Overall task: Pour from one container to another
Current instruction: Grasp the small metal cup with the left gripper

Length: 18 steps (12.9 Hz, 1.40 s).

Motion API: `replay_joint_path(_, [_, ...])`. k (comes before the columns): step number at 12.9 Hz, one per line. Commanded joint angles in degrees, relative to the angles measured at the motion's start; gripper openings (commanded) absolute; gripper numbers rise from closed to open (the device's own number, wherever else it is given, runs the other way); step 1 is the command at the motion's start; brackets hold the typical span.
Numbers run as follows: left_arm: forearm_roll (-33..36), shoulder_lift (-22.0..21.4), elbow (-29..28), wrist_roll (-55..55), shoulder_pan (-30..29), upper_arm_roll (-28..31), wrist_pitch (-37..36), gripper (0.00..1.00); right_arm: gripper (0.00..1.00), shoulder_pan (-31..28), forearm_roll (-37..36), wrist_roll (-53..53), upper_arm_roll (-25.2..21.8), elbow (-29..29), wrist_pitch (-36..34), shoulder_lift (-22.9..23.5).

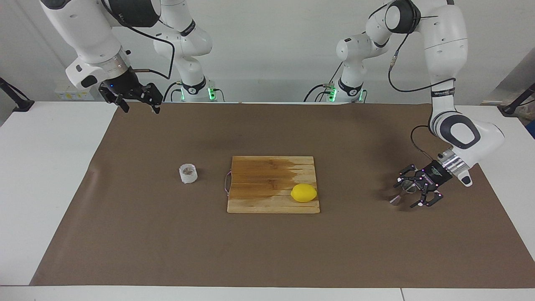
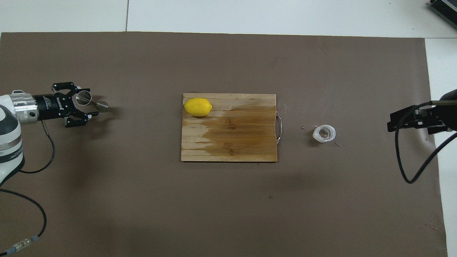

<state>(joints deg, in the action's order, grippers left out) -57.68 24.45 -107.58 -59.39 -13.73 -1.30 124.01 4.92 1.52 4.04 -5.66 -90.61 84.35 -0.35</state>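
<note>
The steel jigger (image 1: 402, 190) stands upright on the brown mat near the left arm's end of the table; it also shows in the overhead view (image 2: 85, 99). My left gripper (image 1: 406, 194) is low over the mat, open, with a finger on each side of the jigger (image 2: 92, 102). The whitish plastic cup (image 1: 188, 173) stands upright on the mat toward the right arm's end, beside the board's handle (image 2: 324, 133). My right gripper (image 1: 138, 101) is open and empty, raised high over the mat's edge at its own end (image 2: 394, 123).
A wooden cutting board (image 1: 267, 175) lies mid-table, with a dark wet stain and a wire handle toward the cup. A yellow lemon (image 1: 304, 192) sits on the board's corner toward the left arm (image 2: 197, 106). Small crumbs lie around the cup.
</note>
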Motion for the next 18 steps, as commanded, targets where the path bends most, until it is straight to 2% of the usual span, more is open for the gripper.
replay_joint_path(1, [-1.2,-2.0,-2.4,-0.5,0.8,0.4,1.4,0.83,1.0,0.3,0.2,-1.5,-0.5,-0.4,-0.6,-0.8])
replay_joint_path(5, [-1.2,-2.2,-3.2,-0.5,0.9,0.4,1.2,0.82,1.0,0.3,0.2,-1.4,-0.5,-0.4,-0.6,-0.8])
replay_joint_path(6, [-1.2,-2.3,-3.2,-0.5,0.8,0.4,1.1,0.57,1.0,0.3,0.2,-1.5,-0.4,-0.4,-0.6,-0.8])
replay_joint_path(7, [-1.2,-2.6,-3.3,-0.3,0.8,0.3,0.9,0.16,1.0,0.3,0.2,-1.5,-0.5,-0.4,-0.6,-0.8])
replay_joint_path(8, [-1.3,-2.7,-3.2,-0.3,0.8,0.3,1.0,0.01,1.0,0.3,0.2,-1.5,-0.5,-0.4,-0.6,-0.8])
replay_joint_path(11, [-3.1,-2.9,-3.2,-0.1,0.8,0.2,1.0,0.0,1.0,0.3,0.2,-1.5,-0.4,-0.4,-0.6,-0.8])
replay_joint_path(14, [-3.5,-5.1,-3.2,-0.1,1.0,-0.1,1.1,0.0,1.0,0.3,0.2,-1.4,-0.5,-0.4,-0.7,-0.8])
replay_joint_path(18, [-4.5,-8.8,-2.8,-4.9,6.3,-0.1,1.8,0.0,1.0,0.3,0.2,-1.5,-0.4,-0.4,-0.7,-0.8])
